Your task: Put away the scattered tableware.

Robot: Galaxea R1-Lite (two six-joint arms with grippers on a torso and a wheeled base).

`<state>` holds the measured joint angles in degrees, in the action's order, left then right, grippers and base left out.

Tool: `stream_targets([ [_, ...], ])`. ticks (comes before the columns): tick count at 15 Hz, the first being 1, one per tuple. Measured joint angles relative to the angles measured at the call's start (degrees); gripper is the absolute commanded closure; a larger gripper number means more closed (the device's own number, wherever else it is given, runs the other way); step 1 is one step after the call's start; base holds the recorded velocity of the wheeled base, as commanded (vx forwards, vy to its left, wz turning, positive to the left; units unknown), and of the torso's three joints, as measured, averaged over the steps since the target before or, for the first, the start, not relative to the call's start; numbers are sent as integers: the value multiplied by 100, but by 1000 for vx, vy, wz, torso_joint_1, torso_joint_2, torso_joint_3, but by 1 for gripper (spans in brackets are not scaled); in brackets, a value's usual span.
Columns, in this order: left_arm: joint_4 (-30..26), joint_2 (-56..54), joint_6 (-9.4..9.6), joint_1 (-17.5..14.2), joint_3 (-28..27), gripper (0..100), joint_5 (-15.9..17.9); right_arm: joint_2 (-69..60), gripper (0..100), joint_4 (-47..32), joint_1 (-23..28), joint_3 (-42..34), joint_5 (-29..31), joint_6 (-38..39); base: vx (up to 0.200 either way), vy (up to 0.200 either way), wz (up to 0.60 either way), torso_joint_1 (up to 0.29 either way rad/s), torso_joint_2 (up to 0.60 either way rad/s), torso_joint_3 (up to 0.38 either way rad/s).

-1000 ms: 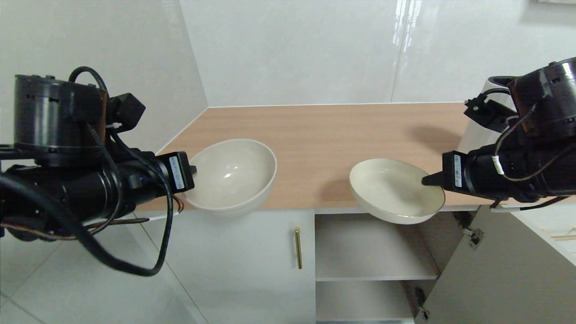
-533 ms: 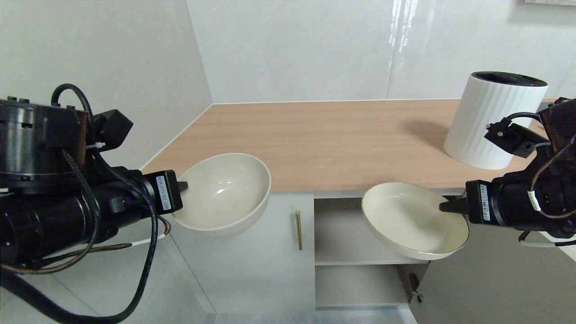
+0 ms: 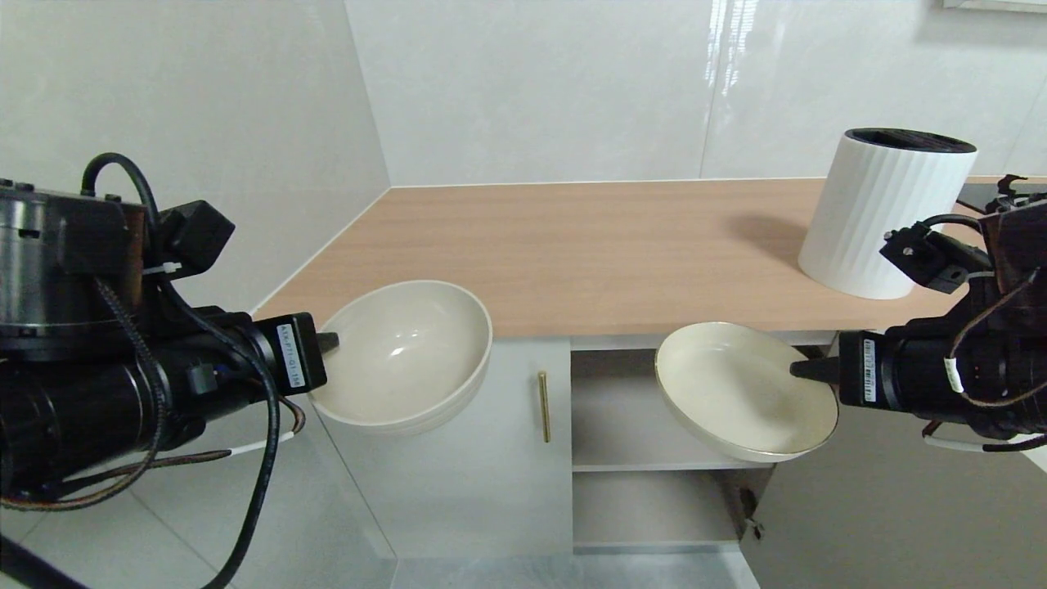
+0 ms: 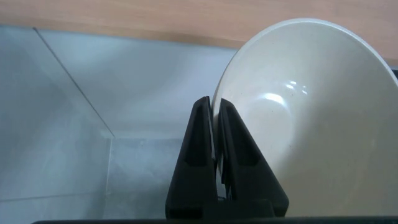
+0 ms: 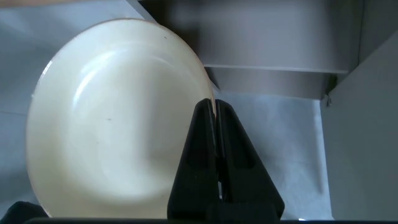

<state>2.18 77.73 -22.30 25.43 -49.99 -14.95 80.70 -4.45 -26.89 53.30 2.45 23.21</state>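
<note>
My left gripper (image 3: pixel 330 341) is shut on the rim of a deep cream bowl (image 3: pixel 405 352), held in the air in front of the closed left cabinet door (image 3: pixel 458 458). The left wrist view shows the same bowl (image 4: pixel 311 118) clamped between the black fingers (image 4: pixel 200 137). My right gripper (image 3: pixel 806 370) is shut on the rim of a shallow cream plate (image 3: pixel 740 388), held tilted before the open cabinet (image 3: pixel 646 442) below the counter. In the right wrist view the plate (image 5: pixel 118 118) sits in the gripper (image 5: pixel 214 124), with the cabinet shelf (image 5: pixel 273 62) behind it.
A wooden countertop (image 3: pixel 589 254) runs along the tiled wall. On its right end stands a white ribbed cylinder container (image 3: pixel 887 213). The open compartment has a shelf (image 3: pixel 630 458) and an opened door (image 3: pixel 883 499) at the right. A gold handle (image 3: pixel 542 406) is on the closed door.
The head view has shifted back and up, so the counter looks farther away. Both held dishes have come off the counter edge and moved to the cabinet front at about the same height.
</note>
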Motion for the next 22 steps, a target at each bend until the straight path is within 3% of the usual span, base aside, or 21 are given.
stream_targets([
  [11, 5, 6, -1, 11, 20, 100, 4, 77, 100, 32, 2, -74, 0, -1, 0, 0, 0, -9, 20, 12],
  [22, -9, 33, -1, 12, 30, 100, 11, 251, 100, 200, 38, -107, 28, -1, 0, 0, 0, -146, 443, 290],
])
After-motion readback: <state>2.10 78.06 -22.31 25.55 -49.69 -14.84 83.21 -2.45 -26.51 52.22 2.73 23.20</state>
